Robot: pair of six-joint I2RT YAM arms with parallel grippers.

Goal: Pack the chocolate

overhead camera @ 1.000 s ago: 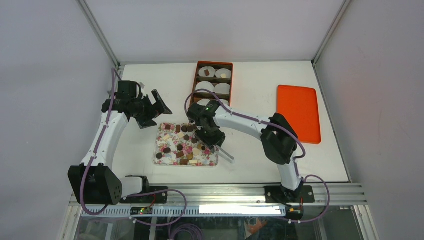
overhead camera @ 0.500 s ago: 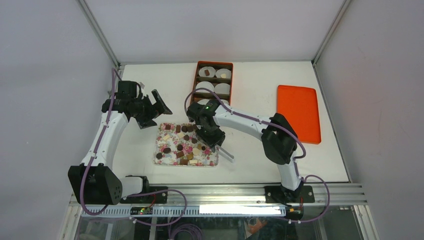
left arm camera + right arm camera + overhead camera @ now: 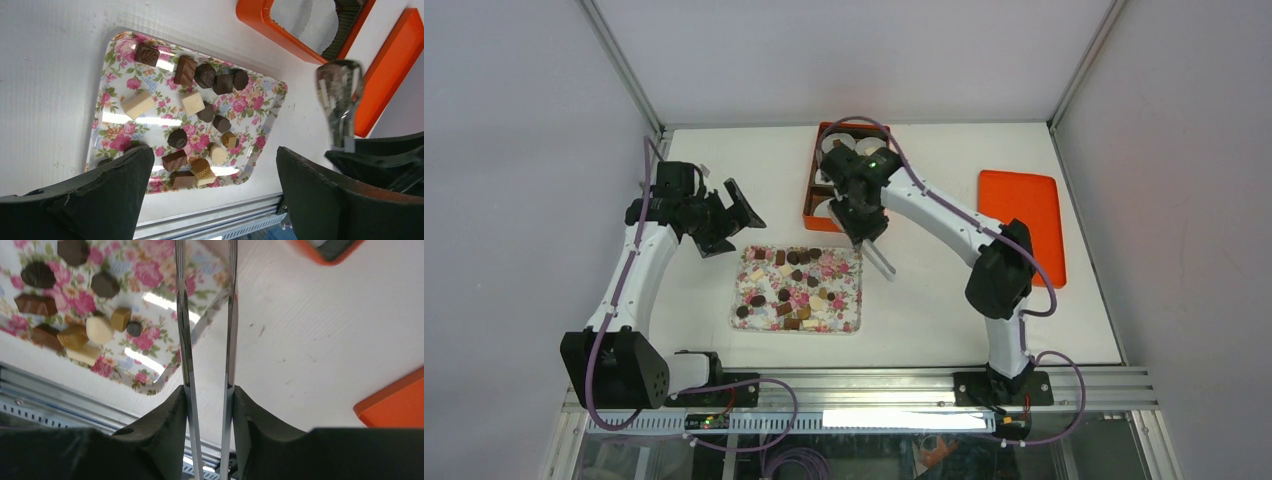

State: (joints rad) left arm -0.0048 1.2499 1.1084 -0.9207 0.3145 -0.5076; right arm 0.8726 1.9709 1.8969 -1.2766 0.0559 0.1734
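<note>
Several pieces of chocolate (image 3: 789, 290), dark, light brown and cream, lie on a floral tray (image 3: 848, 262). My right gripper (image 3: 864, 228) is shut on metal tongs (image 3: 881, 262) and hangs over the table at the near end of the orange box (image 3: 810, 185), above the tray's far right corner. In the right wrist view the tongs (image 3: 182, 340) run up between my fingers (image 3: 165, 415) and their tips leave the frame; the chocolate (image 3: 100, 330) lies to the left. My left gripper (image 3: 729, 215) is open, left of the box, looking down on the tray (image 3: 112, 117) and chocolate (image 3: 205, 75).
The box holds white paper cups (image 3: 869, 148), partly covered by my right arm. An orange lid (image 3: 1022, 225) lies flat at the right. The aluminium rail (image 3: 874, 385) runs along the table's near edge. Grey walls close in the table on three sides.
My right arm has lifted off the tray's right side and swung back toward the box, carrying the tongs, and its jaws have closed a little. The left arm has stayed put.
</note>
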